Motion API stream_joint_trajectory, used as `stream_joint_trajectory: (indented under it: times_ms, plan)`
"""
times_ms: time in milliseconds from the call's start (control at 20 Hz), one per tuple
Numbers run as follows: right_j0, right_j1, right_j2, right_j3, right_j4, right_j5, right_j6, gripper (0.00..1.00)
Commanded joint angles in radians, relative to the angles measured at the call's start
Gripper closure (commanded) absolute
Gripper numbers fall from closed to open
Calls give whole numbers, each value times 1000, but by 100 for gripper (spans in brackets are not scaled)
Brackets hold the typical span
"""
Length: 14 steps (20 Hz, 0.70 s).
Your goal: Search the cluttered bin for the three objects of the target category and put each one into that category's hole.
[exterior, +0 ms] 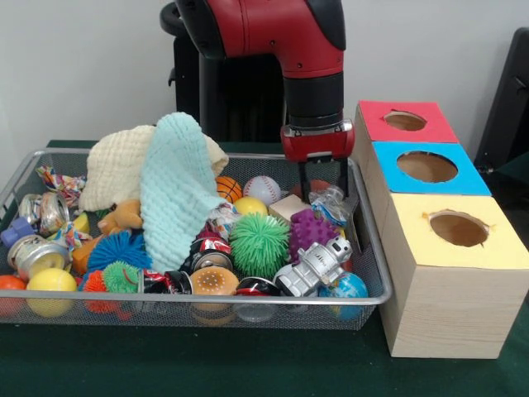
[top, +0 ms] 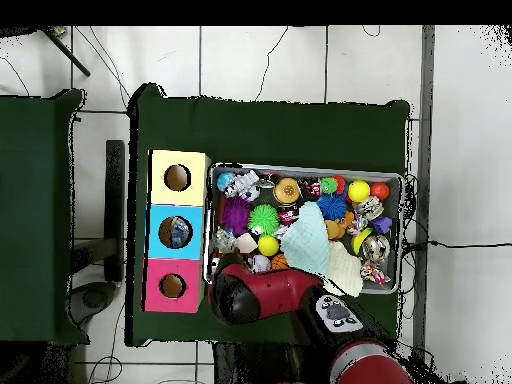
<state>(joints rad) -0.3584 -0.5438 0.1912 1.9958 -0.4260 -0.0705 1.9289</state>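
Bin (exterior: 374, 248) thin metal wire mesh. Mint towel (exterior: 175, 194) soft bumpy cloth. Green ball (exterior: 259, 245) rubbery, spiky. Toy robot (exterior: 315, 266) shiny silver plastic. Boxes (exterior: 430, 310) pale wood, matt paper tops. Desk (exterior: 207, 364) dark green cloth.

A dark green bench (exterior: 248, 368) carries a wire mesh bin (exterior: 207, 313) full of toys, with a row of three wooden boxes (exterior: 438, 306) just beside it.
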Motion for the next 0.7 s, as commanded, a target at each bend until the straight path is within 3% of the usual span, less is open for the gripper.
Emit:
stream_joint_trajectory:
  times_ms: [50, 650, 700]
  plan:
    - [-48, 73, 77, -83, -55, -84, 83, 0]
    - [-66, 69, 91, -75, -47, -59, 92, 0]
    - [-67, 69, 89, -73, -42, -60, 97, 100]
